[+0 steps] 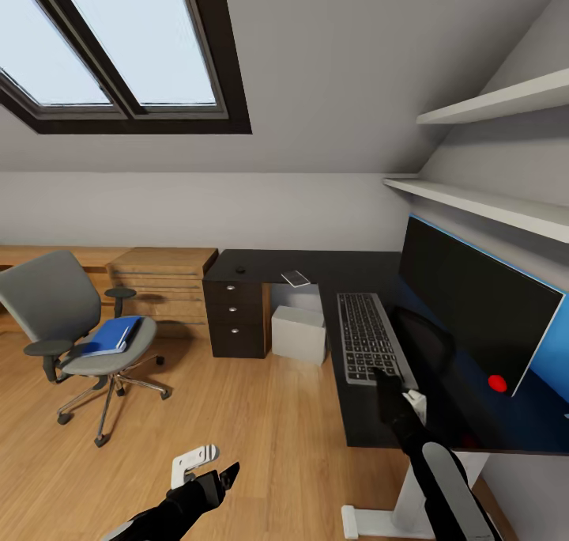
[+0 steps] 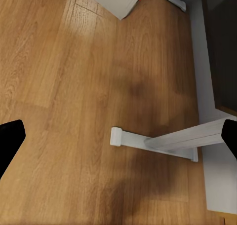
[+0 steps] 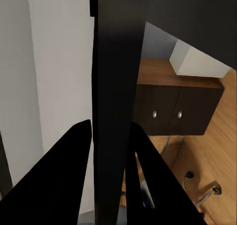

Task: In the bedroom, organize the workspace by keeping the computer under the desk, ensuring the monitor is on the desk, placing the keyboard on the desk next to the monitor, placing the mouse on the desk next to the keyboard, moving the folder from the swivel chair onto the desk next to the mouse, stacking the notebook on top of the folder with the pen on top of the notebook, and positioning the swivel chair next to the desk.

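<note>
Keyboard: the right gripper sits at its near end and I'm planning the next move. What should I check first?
1. Keyboard flat on desk beside monitor: not ok, held up off desk by right gripper.
2. Right gripper gripping keyboard or free: gripping.
3. Left gripper open, empty: ok.
4. Mouse beside keyboard: not ok, at far corner.
5. Folder on desk: not ok, on chair.
6. Computer under desk: ok.

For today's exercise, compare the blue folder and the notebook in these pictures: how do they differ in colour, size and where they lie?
The folder is bright blue; the notebook looks pale with a dark edge. The folder looks larger than the notebook. The folder lies on the seat of the swivel chair; the notebook lies on the black desk. Both are flat, rectangular and lie untouched by either gripper.
</note>
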Controlling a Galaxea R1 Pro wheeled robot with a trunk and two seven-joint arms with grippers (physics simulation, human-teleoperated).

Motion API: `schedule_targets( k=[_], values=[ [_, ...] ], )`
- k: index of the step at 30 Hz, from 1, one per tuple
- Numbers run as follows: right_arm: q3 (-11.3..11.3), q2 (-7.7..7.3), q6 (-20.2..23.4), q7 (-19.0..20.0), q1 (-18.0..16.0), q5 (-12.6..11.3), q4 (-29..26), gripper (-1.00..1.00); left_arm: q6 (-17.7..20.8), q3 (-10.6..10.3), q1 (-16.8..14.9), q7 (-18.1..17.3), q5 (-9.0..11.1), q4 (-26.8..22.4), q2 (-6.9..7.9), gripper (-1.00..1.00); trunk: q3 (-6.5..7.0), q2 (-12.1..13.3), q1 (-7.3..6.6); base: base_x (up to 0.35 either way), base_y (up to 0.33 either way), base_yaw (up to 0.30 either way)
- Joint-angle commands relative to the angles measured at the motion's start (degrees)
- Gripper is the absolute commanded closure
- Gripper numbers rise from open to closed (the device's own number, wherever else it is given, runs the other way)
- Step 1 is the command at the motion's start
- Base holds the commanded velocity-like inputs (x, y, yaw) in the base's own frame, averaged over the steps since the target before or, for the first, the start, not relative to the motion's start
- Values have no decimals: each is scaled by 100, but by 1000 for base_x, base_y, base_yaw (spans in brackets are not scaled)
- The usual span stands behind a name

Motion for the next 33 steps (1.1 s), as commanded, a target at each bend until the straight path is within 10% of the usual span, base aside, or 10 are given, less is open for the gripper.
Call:
schedule_targets(
  k=[1, 33],
  values=[
    [-14, 9, 72, -23, -3, -41, -28, 100, 19, -3, -1, 50, 61, -10, -1, -100, -7, -6, 1, 0, 0, 0],
    [-78, -17, 161, -48, -3, -11, 509, 100, 1, 24, -1, 50, 69, -1, 8, -100, -7, -6, 1, 40, -3, 0]
  ],
)
